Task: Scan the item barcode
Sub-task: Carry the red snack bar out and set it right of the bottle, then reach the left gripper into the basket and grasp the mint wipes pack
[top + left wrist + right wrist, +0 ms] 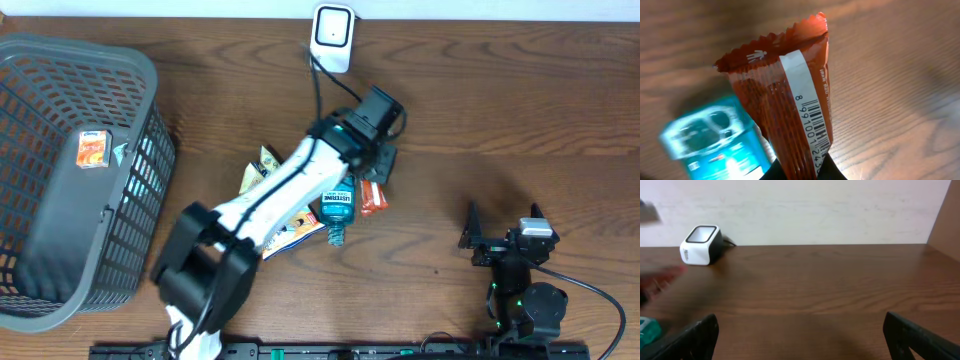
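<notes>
While left fingers (836, 173) clamp the red packet (775, 100) | right fingers (700, 335) spread wide, empty

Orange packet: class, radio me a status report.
Left gripper shut on orange packet, barcode visible. Right gripper open, empty. Mouthwash bottle alongside; scanner path unblocked.

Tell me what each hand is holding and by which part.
Left hand grips the orange snack packet by the end opposite its crimped edge, near the barcode. Right hand is open, holding nothing.
</notes>
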`<state>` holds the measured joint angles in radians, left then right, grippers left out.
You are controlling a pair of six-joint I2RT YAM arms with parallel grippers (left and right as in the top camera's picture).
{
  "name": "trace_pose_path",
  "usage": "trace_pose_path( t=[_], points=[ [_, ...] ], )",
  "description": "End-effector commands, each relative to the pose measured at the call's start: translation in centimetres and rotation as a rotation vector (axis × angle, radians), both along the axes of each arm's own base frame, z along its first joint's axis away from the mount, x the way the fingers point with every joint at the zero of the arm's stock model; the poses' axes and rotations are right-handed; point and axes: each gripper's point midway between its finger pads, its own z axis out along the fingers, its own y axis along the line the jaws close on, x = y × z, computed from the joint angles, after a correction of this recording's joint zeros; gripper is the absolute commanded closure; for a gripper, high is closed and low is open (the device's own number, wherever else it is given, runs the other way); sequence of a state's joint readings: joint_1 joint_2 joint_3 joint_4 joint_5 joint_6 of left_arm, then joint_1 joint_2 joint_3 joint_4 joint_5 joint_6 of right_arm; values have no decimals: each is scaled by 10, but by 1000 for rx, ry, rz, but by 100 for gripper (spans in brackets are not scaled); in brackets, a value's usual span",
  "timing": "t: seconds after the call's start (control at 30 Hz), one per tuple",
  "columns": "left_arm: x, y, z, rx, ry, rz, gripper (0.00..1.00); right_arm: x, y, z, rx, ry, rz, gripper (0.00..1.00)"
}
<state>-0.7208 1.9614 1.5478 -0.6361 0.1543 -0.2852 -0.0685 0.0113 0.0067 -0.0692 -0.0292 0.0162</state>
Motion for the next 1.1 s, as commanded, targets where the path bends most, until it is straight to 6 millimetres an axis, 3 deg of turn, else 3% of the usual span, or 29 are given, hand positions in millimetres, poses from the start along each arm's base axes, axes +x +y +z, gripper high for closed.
trace_pose_path(
  t=[0.0,0.13,0.3,0.33,0.4,0.43,0.47,0.53,0.6,0.7,0.8,0.93,1.07],
  points=[
    [-2,-5,-28,42,25,-27,92,0,1,0,13,-1,3,1],
    [-11,-16,-49,36,69,-59,92,0,1,0,13,0,2,1],
    [-11,-35,-48,-38,69,-89,91,0,1,0,13,0,2,1],
    [-9,-36,-47,-45,62,-86,83,0,1,0,13,-1,2,1],
    [-8,-38,-46,-52,55,-84,60,0,1,0,13,-1,2,1],
    [-8,-37,-46,-50,54,-83,35,0,1,0,13,0,3,1],
    [-8,-37,-46,-47,54,-83,24,0,1,0,13,0,2,1],
    [-7,-36,-44,-47,50,-82,13,0,1,0,13,-1,3,1],
    [-7,-36,-37,-53,42,-81,11,0,1,0,13,-1,3,1],
    [-3,-33,-14,-67,0,-71,9,0,1,0,13,-1,3,1],
    [4,-27,22,-92,-76,-51,1,0,1,0,13,-1,2,1],
    [19,-2,78,-79,-236,22,2,0,1,0,13,-1,2,1],
    [34,37,127,-14,-401,108,2,0,1,0,13,-1,2,1]
  ],
)
